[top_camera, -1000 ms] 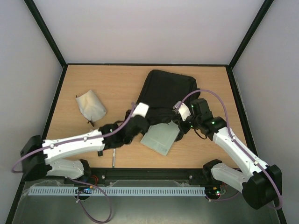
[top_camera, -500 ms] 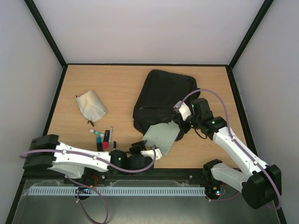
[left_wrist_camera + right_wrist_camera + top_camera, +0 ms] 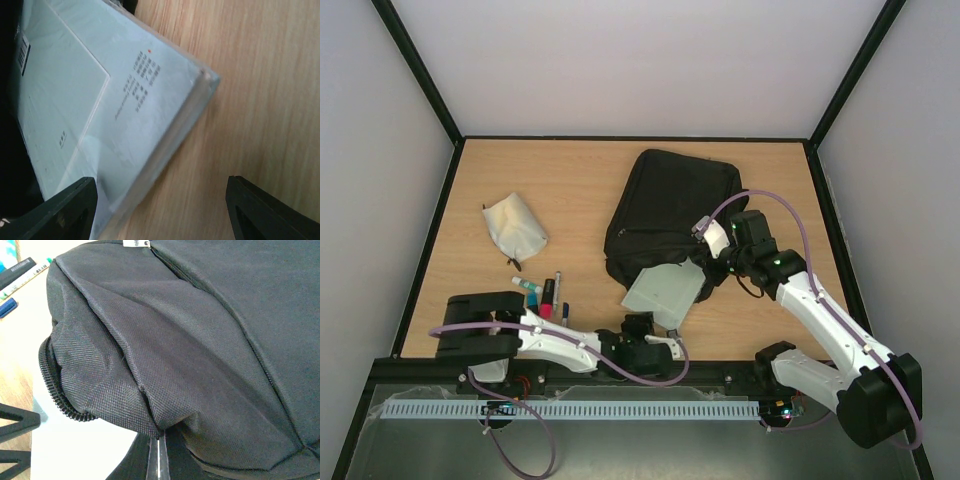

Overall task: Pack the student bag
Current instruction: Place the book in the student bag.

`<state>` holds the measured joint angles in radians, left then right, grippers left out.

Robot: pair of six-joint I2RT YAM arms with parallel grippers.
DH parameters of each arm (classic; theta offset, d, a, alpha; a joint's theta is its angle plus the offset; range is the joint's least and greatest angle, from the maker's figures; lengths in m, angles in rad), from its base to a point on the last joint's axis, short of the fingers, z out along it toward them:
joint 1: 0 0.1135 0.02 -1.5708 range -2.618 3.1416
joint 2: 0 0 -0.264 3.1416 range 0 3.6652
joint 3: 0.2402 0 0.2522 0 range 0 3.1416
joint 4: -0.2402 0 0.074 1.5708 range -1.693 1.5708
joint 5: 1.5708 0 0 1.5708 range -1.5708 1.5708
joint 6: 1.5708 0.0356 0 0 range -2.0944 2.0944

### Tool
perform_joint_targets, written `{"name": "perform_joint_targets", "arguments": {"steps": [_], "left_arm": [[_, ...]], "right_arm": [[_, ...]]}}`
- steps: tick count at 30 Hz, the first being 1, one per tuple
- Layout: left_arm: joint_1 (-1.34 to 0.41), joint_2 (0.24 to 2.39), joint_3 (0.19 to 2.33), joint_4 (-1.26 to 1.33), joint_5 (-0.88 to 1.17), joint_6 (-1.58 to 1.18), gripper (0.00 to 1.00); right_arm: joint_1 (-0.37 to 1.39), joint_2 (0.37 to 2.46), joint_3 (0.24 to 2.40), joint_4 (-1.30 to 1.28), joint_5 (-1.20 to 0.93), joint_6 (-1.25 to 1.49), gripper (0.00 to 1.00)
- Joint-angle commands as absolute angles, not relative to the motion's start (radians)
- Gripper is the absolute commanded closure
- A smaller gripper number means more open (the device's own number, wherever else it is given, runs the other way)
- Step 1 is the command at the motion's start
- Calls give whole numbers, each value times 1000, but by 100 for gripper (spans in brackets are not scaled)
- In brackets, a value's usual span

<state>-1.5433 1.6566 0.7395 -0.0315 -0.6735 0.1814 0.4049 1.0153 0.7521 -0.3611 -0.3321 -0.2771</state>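
The student bag (image 3: 670, 200) lies flat on the table (image 3: 570, 175), a little right of the middle and towards the far side, with its open mouth facing the near edge. In the right wrist view we see the zip teeth (image 3: 56, 390) curling round that mouth, the black cloth lifted into a fold above them. The right hand (image 3: 708, 268) sits at the near right corner of the bag, clenched on a pinch of its fabric, and so props the opening.

A pale book in clear wrap (image 3: 665, 290) lies slanted at the mouth. Its far end is tucked under the lifted cloth and its near end is out on the table. The left hand (image 3: 648, 328) is low at the near edge, just beside the book's near corner. In its own wrist view its fingers (image 3: 65, 210) stand wide and released, with that corner between them and nothing gripped.

Further left, some pens and markers (image 3: 545, 295) lie in a loose bunch, and a beige pouch (image 3: 515, 225) lies well apart beyond them.

We judge the step in hand to be sliding the book into the bag. Next the left hand needs to close on the near corner, or press against it, and drive the book far and slightly right along its own slant while the right hand holds the mouth up. If the fabric sags, the book's edge may catch on the zip.
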Motion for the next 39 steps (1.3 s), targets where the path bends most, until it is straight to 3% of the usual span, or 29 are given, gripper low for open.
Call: {"name": "perform_joint_targets", "arguments": {"steps": [1,14,22,29,34,39], "left_arm": [[-1518,1705,782,72,-709,245,27],[-1485,1844,875,211,-702,342,38],[-1453,1868,923,242,-751,220,51],[-1397,1930,990,252,-807,186,54],[-1331,1971,1048,302,-815,225,53],[-1290,2009,1088,357,-870,220,32]], "right_arm": [[397,1007,769,-344,-368,-267,99],[397,1012,773,-348,-384,-267,99],[396,1006,773,-348,-384,-266,99],[396,1006,774,-351,-387,-269,99],[393,993,770,-347,-380,-265,99],[387,989,774,-338,-369,-250,99]]}}
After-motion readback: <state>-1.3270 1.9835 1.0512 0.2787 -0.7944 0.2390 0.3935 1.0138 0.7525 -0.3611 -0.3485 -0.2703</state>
